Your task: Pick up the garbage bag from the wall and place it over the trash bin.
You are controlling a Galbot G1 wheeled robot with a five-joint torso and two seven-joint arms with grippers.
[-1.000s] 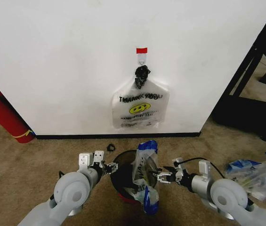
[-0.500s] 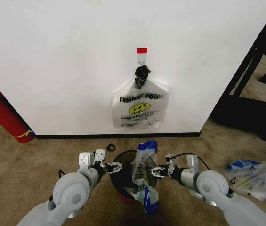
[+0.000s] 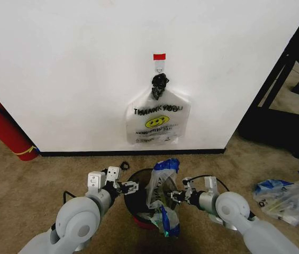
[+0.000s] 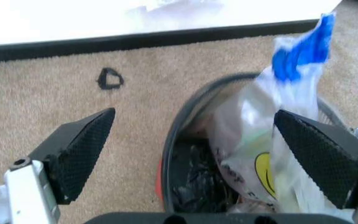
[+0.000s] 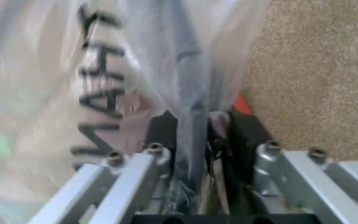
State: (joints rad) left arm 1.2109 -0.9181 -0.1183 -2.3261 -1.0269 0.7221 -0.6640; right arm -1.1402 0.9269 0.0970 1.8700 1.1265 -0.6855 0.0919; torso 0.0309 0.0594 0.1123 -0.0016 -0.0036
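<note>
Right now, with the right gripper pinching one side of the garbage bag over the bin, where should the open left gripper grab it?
Probably the free edge of the garbage bag nearest the left gripper, coming from that gripper's side across the trash bin. The right gripper pinches the far side, so the bag stands bunched and upright, its mouth not yet spread.

Bright, even light on the wall (image 3: 59,63), which almost bleaches out; soft shadow pools under the bin (image 3: 138,209). Left wrist view looks hazy, glare washing its far edge. Right wrist view is blurred, the bag (image 5: 104,70) smeared and out of focus
</note>
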